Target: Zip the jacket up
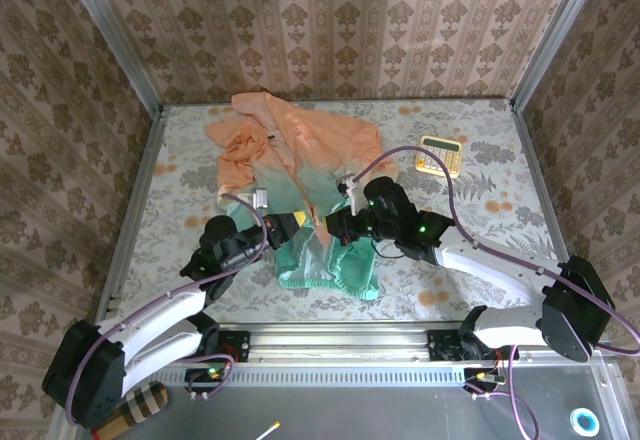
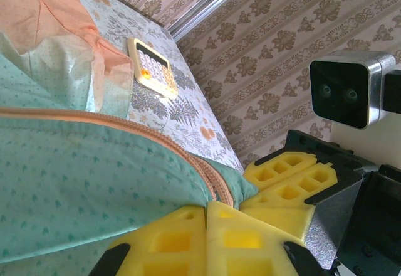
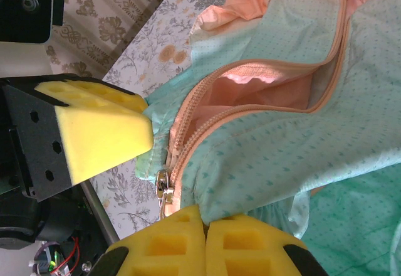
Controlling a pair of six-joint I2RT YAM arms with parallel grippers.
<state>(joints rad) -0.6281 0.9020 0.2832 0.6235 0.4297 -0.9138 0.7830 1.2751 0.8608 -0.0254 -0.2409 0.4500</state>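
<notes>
jacket [image 1: 300,150]: crumpled at centre of table [image 1: 480,260], mint hem nearest arms, zipper [image 3: 183,128] parted | left gripper [image 2: 205,226]: fingers pressed together, apparently nipping hem fabric | right gripper [image 3: 204,226]: fingers pinching mint fabric just beside slider [image 3: 164,185]

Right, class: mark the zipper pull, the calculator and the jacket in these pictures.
zipper pull [image 3: 164,185]: right wrist view, on its metal tab.
calculator [image 1: 439,156]: top external view, on its keypad.
jacket [image 1: 310,145]: top external view, on its peach upper part.

The left fingers [image 2: 169,241] pinch the mint jacket [image 2: 81,175] beside its zipper [image 2: 156,135].
</notes>
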